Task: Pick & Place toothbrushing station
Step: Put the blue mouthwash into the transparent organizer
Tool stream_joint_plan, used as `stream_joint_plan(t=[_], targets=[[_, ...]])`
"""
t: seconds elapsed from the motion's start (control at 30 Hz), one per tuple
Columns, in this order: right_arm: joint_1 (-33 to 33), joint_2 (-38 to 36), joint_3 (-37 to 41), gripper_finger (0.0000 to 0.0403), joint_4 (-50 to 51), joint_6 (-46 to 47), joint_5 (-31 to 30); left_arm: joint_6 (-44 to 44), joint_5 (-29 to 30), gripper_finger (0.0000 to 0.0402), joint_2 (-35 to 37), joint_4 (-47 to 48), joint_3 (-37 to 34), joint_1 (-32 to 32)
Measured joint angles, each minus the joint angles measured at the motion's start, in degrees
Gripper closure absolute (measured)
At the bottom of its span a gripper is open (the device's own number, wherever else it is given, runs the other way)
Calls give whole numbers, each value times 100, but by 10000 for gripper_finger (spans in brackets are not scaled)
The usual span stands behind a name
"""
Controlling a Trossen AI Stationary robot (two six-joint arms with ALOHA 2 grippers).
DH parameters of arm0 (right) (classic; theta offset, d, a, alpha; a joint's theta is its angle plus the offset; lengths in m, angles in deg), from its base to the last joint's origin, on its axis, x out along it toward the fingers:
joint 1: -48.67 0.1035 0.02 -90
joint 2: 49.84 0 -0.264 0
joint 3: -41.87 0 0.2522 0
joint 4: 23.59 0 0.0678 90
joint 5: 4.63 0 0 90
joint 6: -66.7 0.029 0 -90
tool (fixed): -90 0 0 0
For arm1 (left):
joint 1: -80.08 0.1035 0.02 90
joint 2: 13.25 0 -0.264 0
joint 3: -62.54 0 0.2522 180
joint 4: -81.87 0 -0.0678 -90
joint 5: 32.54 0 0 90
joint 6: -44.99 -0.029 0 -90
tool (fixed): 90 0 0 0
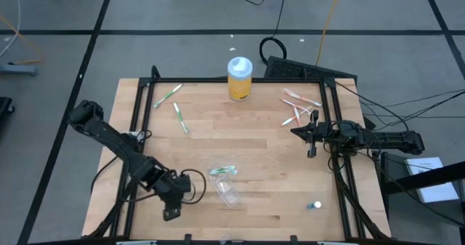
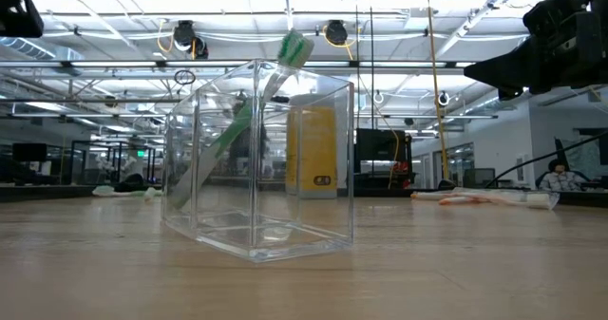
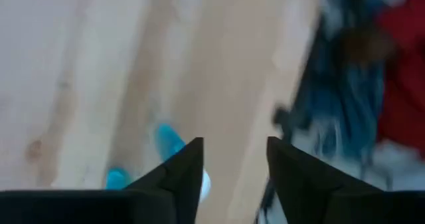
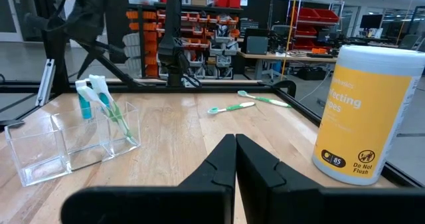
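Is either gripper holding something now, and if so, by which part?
Nothing is held. The left gripper is open and empty near the table's front edge; the right gripper is shut on nothing.

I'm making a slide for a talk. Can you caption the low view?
Clear plastic container holding a green toothbrush stands on the wooden table, yellow jar behind it.

the left tool point(image 3: 234, 167) points down at the pale wooden table point(image 3: 99, 64) — its two dark fingers point(image 3: 182, 174) stand apart with a gap between them. a blurred blue-and-white thing point(image 3: 166, 147) lies just beside one finger — too blurred to name.
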Motion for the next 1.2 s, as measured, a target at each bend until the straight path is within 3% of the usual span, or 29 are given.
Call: stream_joint_plan(t=[0.1, 0.37, 0.6, 1.2], targets=[[2, 0, 0, 399, 0, 0, 0, -253, -230, 205, 2, 120, 0, -4], [0, 0, 1, 399, 0, 0, 0, -371, 93, 212, 2, 666, -4, -2], [2, 0, 0, 399, 0, 0, 0, -278, 378, 215, -45, 646, -4, -154], [0, 0, 0, 399, 0, 0, 0, -150, 337, 215, -661, 630, -7, -365]])
